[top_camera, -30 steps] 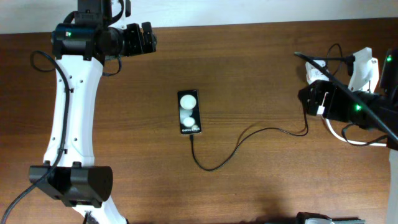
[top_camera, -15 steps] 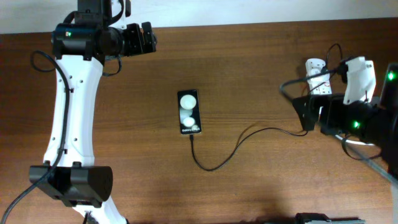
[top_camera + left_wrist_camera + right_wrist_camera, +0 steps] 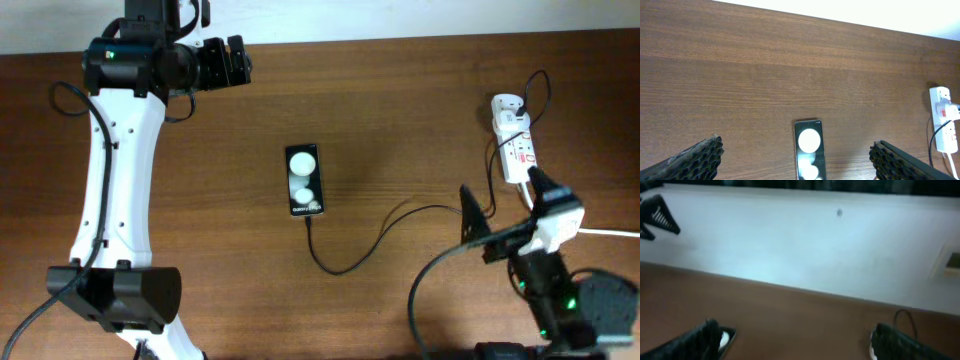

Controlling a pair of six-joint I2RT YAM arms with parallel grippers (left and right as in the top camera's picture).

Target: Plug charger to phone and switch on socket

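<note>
Phone (image 3: 303, 180): flat and face up in the middle of the worktop (image 3: 400, 110), a touch left of centre, its long side running from far edge to near edge. Two white glare spots on the glass, small white lettering at the near end.
Charger (image 3: 345, 266): thin black cable with its tip right up against the phone's near short edge; I cannot tell whether it is fully seated. It dips towards the near edge, loops, then swings right and passes under the right pincer on its way to the socket. The detail there is too small to read.
Socket (image 3: 514, 142): white strip close to the right edge, up towards the far-right corner, lying lengthwise far to near. Red markings show on it, but the switch position is too small to make out.
Thick white cord (image 3: 605, 233): runs from beside the socket's near end and off past the right edge.
Left pincer (image 3: 238, 62): up by the far edge, towards the far-left corner, well apart from the phone. Its fingers (image 3: 690, 160) are spread wide with nothing between them.
Right pincer (image 3: 500, 195): near the right edge, just on the near side of the socket, over the cable. Fingers spread wide, gripping nothing. It is tipped upward, so its blurred camera view is mostly pale wall (image 3: 800, 250).
</note>
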